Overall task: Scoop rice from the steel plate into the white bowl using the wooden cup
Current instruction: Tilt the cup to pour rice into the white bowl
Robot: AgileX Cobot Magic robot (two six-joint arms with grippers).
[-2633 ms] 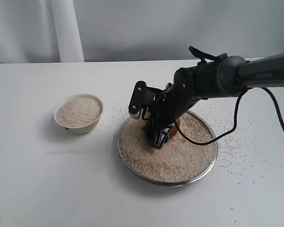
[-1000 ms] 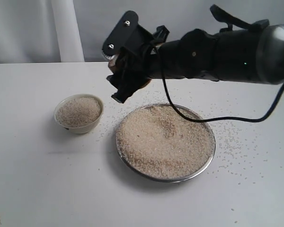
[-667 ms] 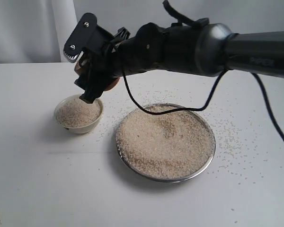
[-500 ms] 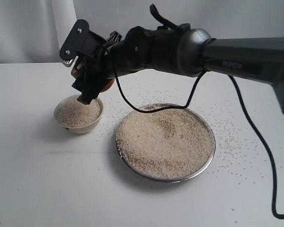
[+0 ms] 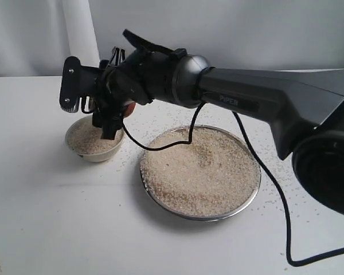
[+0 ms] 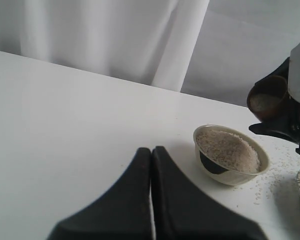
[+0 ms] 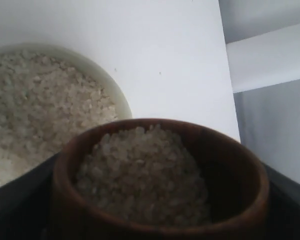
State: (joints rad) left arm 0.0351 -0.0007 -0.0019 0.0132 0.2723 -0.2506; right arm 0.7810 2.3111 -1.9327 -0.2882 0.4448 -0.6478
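White table, pale curtain behind

Reddish-brown wooden cup, cream white bowl

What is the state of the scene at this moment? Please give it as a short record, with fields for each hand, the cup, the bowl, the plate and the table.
right hand: shut on the wooden cup, above the white bowl
left hand: shut, holds nothing, apart from the bowl
wooden cup: filled with rice, not yet poured
white bowl: nearly full of rice
steel plate: covered with rice, beside the bowl
table: white, loose grains around the plate
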